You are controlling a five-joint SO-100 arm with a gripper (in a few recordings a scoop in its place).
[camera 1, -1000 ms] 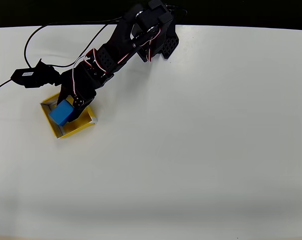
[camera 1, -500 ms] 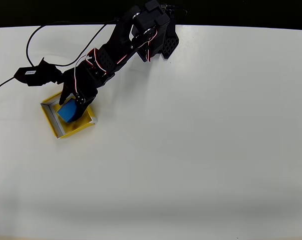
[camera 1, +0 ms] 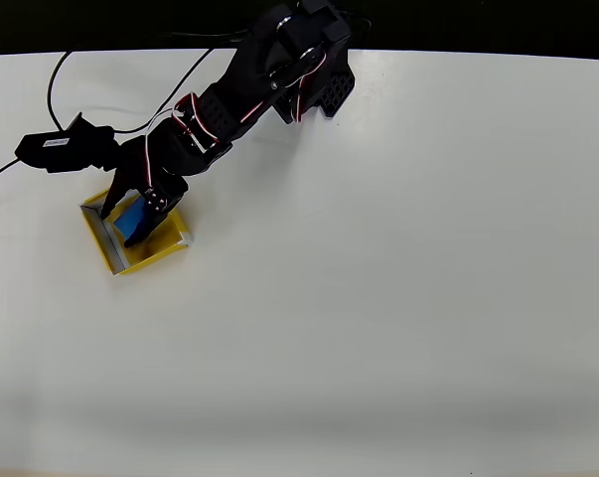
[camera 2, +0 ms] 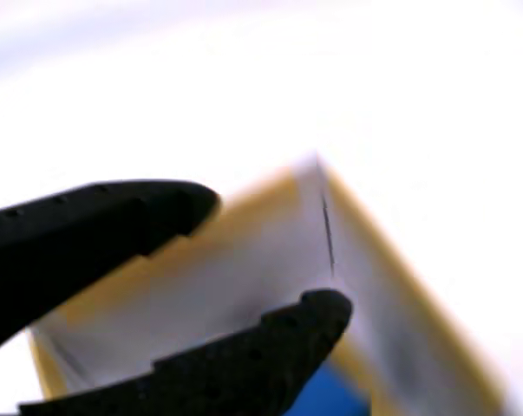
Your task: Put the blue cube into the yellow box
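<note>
Blue cube (camera 1: 133,221): a small bright-blue block lying inside the yellow box, partly covered by the arm from above; a blue sliver (camera 2: 329,396) shows low in the wrist view.
Yellow box (camera 1: 102,241): a shallow open tray near the table's left edge, turned at an angle.
Gripper (camera 1: 130,214): black, poised over the box, fingers spread with a clear gap between the tips, holding nothing.
Table (camera 1: 378,278): plain white.
Likely reason: the parted fingers suggest the cube has been let go, so the placing looks done.
</note>
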